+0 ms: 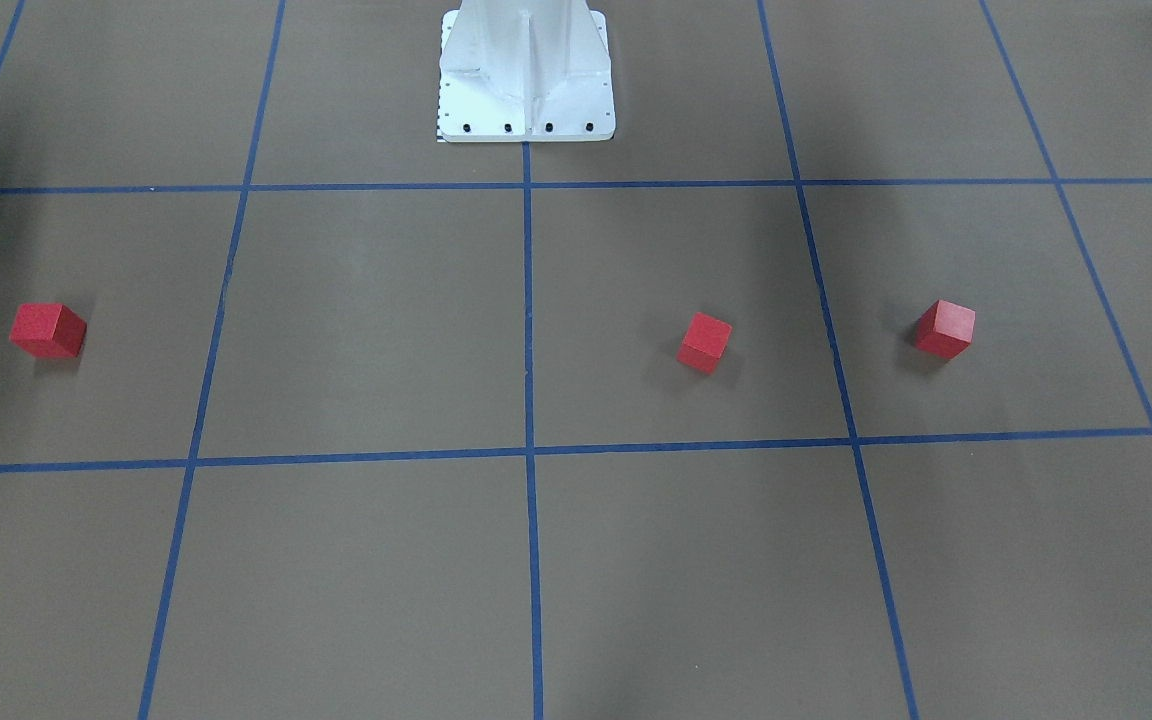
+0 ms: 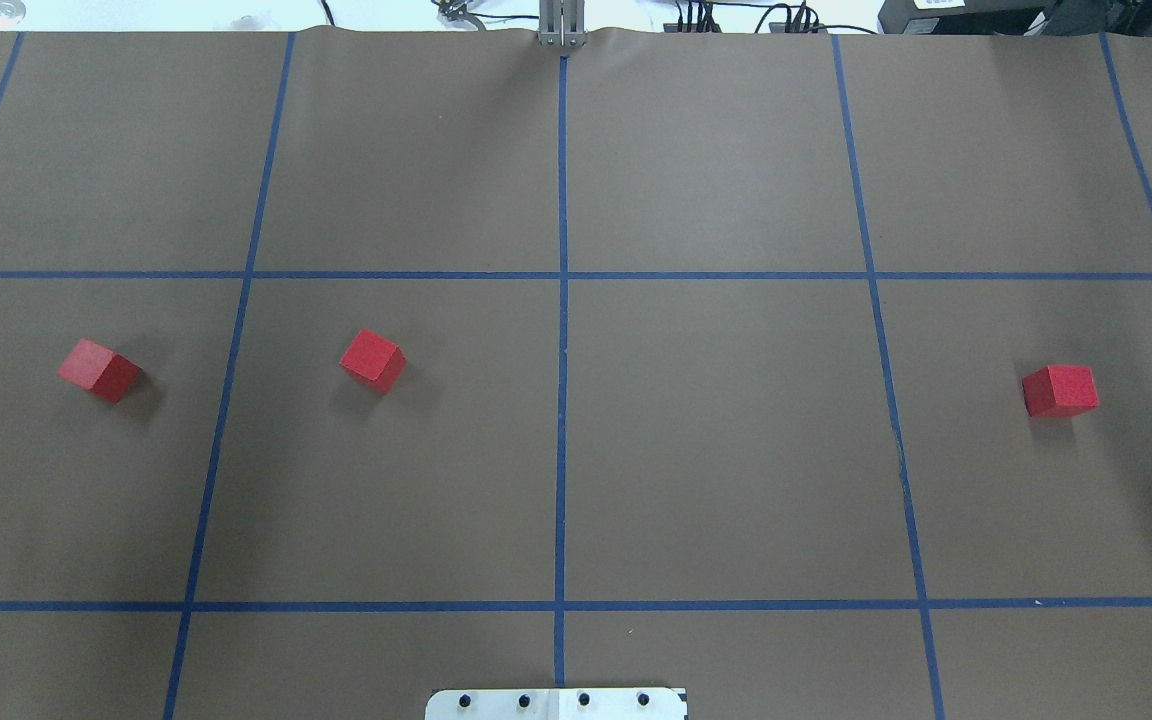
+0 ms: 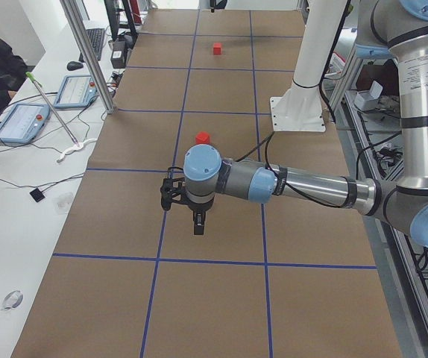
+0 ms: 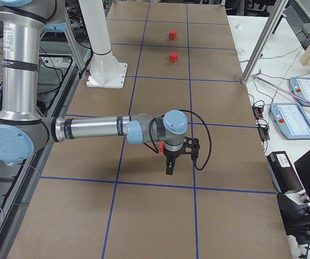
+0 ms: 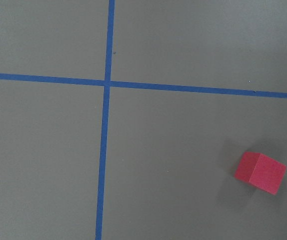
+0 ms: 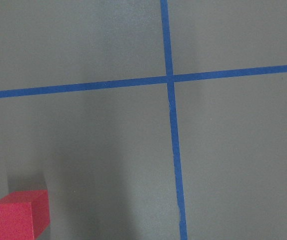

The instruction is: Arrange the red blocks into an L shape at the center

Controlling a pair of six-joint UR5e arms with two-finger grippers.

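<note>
Three small matte red cubes are counted on the brown desk [image 2: 716, 450], none at the center. Two lie left of the middle vertical blue tape line [image 2: 562, 400], one near it [image 2: 372, 360] and one farther out [image 2: 99, 370]. The third [image 2: 1060, 390] is far right of it. The left tool [image 3: 197, 225] and right tool [image 4: 169, 169] are hung above the desk. No cube is held, and their opening cannot be told. The left tool is judged nearer the line-side cube.

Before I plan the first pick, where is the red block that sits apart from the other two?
Overhead view: the lone red block lies on the robot's right, in the middle row, past the right-hand blue line.
</note>
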